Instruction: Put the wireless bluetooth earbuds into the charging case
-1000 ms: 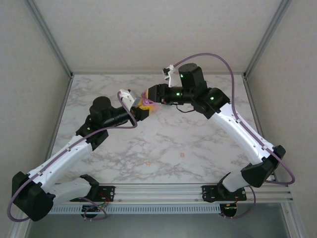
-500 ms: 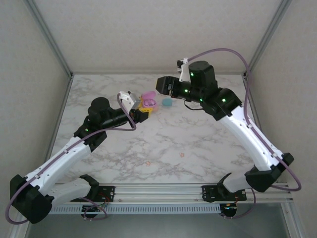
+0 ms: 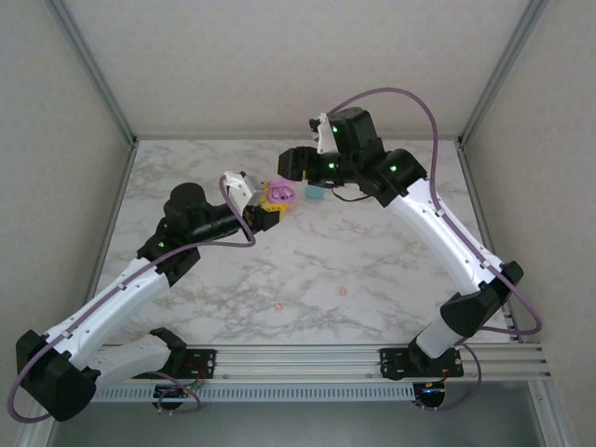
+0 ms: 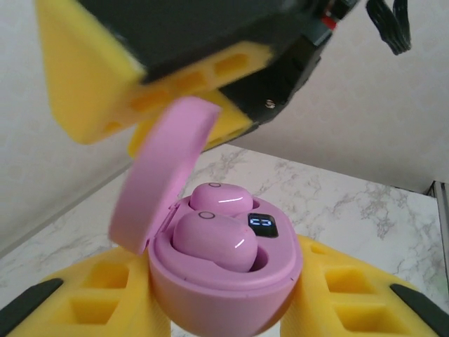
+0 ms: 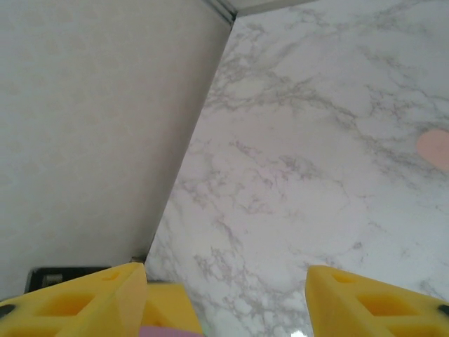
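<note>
Progress check, top cam first: left gripper (image 3: 268,209) pinching the open pink-purple case (image 3: 282,195) toward the back of the marble table (image 3: 391,270), right gripper (image 3: 291,166) hovering just behind it, teal case (image 3: 315,193) parked just beside. Two tiny orange-pink buds (image 3: 342,291) loose near the front edge, well apart from either case. Can't spot any teal buds from up here.

Left wrist cam: lid (image 4: 165,175) flipped up, two purple earbuds (image 4: 210,239) seated side by side in their wells, little display (image 4: 261,223) lit. Yellow fingers (image 4: 105,309) pressed against both sides of the case body. Other arm's yellow finger right above the lid; touching or not, hard to say.

Right wrist cam: own fingers (image 5: 91,295) spread apart, nothing between them, sliver of pink at the bottom edge. Pinkish blob (image 5: 436,149) further out on the marble, too blurry to name.

Best guess on progress: purple pair done, lid not yet shut, orange-pink pair waiting, teal pair unaccounted for.
</note>
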`<action>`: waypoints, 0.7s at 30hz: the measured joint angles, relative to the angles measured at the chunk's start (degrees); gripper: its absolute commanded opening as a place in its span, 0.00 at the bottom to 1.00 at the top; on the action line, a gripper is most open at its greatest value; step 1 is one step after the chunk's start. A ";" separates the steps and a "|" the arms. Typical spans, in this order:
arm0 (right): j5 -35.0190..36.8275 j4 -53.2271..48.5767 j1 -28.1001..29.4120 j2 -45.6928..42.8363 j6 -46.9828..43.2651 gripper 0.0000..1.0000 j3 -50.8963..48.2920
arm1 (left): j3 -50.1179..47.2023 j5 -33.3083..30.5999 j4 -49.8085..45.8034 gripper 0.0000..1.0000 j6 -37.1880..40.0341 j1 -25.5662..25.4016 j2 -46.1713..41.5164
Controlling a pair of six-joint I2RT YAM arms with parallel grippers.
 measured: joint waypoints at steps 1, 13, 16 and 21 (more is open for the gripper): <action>-0.50 -0.04 -0.04 -0.79 -0.04 0.62 -1.11 | 0.00 -0.07 0.20 0.21 -0.11 0.00 0.00; -15.80 18.88 -6.45 -13.00 10.36 0.69 -23.21 | 0.00 0.15 3.91 0.21 -3.02 -0.02 0.35; -21.20 24.98 -6.69 -12.57 14.69 0.65 -25.59 | 0.00 0.52 5.57 0.21 -4.35 0.00 1.03; -27.15 32.28 -6.69 -12.22 19.28 0.59 -27.32 | 0.00 0.92 7.04 0.22 -5.88 -0.02 1.70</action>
